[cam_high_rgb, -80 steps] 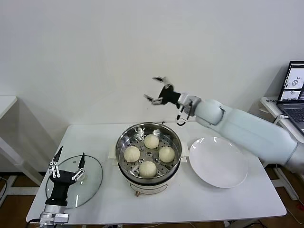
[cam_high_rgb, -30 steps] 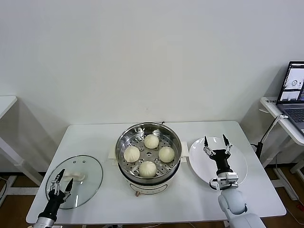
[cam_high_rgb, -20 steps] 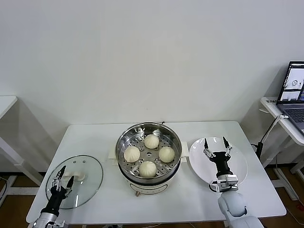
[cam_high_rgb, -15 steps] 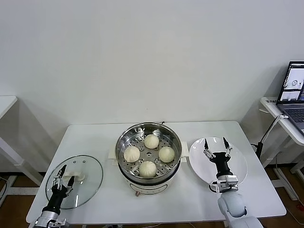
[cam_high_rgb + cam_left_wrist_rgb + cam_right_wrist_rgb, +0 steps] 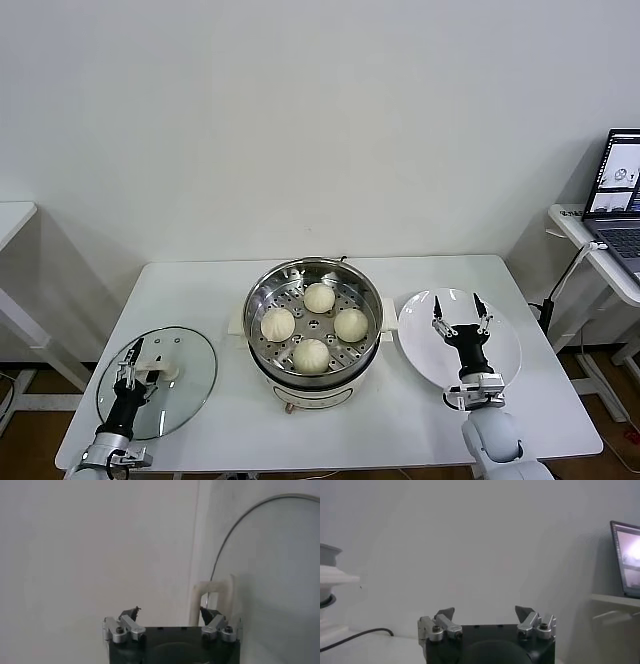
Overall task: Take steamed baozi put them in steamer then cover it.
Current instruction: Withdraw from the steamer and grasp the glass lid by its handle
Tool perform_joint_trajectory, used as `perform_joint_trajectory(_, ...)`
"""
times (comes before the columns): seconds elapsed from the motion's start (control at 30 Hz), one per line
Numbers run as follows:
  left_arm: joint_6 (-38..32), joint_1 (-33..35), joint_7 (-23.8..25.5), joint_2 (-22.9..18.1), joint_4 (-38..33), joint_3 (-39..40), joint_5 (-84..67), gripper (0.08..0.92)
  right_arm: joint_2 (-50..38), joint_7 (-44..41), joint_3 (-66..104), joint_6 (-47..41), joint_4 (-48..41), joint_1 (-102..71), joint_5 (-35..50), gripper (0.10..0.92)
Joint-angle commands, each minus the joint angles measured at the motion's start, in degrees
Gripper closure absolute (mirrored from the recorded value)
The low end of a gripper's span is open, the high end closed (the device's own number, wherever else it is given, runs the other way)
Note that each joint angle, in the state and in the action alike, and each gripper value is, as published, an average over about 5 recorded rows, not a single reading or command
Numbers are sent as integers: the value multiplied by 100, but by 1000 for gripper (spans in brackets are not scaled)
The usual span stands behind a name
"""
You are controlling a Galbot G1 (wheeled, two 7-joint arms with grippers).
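With four steamed baozi [image 5: 311, 325] already seated in the steamer [image 5: 314, 328], the cover [image 5: 157, 381] is seen lying flat on the surface left of the steamer, its handle [image 5: 161, 372] apparently just beyond the open left end effector [image 5: 132, 363], while the open right end effector [image 5: 461, 326] is parked right of the steamer.

White table [image 5: 420, 420]; steamer [image 5: 314, 372] centre; cover [image 5: 180, 385] left; white plate [image 5: 500, 345] right
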Motion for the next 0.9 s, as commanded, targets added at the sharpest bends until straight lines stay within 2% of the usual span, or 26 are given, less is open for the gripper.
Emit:
perform_joint_trajectory(0.03, 78, -174, 38, -14, 210, 14, 108, 205, -1, 4, 24, 4, 20, -13, -17, 203)
perform_joint_trajectory(0.47, 3, -223, 65, -29, 524, -6, 240, 572, 48, 9, 1, 31, 17, -3, -76, 203)
perform_joint_trajectory(0.7, -44, -215, 35, -37, 448, -55, 207, 765, 99, 8, -28, 58, 12, -3, -128, 203)
perform_joint_trajectory(0.77, -63, -174, 24, -28, 303, -101, 158, 794, 112, 8, -35, 65, 11, -5, -150, 203)
perform_joint_trajectory(0.9, -38, 19, 32, 37, -347, -245, -37, 799, 132, 7, -42, 79, 12, -14, -187, 203)
